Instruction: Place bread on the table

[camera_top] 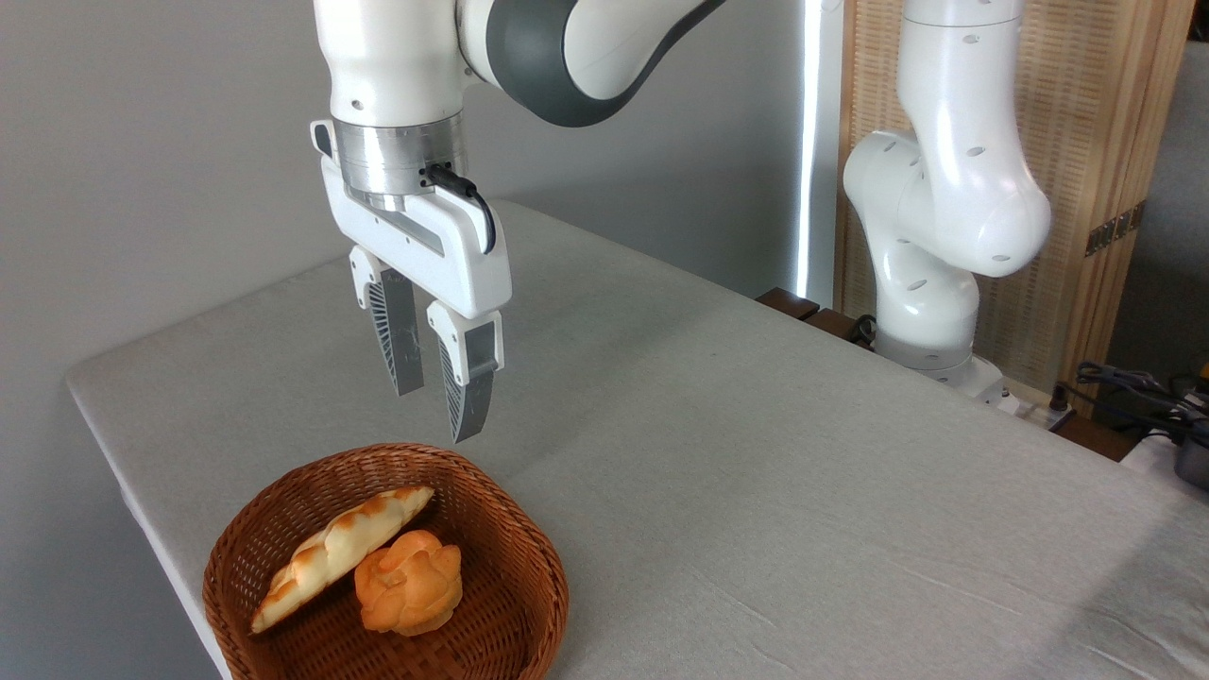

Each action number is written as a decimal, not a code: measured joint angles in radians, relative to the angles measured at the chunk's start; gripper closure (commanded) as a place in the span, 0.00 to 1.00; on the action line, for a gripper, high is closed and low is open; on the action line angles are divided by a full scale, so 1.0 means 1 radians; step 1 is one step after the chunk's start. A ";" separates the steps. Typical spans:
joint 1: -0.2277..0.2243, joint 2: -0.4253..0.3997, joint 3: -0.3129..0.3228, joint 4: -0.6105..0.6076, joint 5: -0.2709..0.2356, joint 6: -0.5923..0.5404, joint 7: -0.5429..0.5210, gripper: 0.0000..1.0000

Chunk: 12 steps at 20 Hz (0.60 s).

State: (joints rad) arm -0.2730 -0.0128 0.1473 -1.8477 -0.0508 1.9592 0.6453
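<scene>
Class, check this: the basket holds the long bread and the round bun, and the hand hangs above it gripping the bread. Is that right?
One thing is wrong: the hand grips nothing. The camera view shows its fingers apart and empty. The bread lies in the basket beside the bun, as stated, with the hand hanging above.

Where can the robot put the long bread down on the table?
The bare grey table right of the basket, out toward the arm's base, is free. Only the basket is crowded: the bread lies beside the rose bun.

table (756, 453): grey cloth | on it: wicker basket (515, 538), near corner
</scene>
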 measured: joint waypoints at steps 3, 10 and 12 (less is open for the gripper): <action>0.000 0.003 -0.004 0.000 0.000 0.000 0.000 0.00; -0.002 0.011 -0.012 0.000 0.000 0.000 0.000 0.00; -0.002 0.013 -0.012 0.000 0.000 0.000 0.000 0.00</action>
State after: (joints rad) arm -0.2748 -0.0003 0.1355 -1.8477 -0.0508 1.9590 0.6458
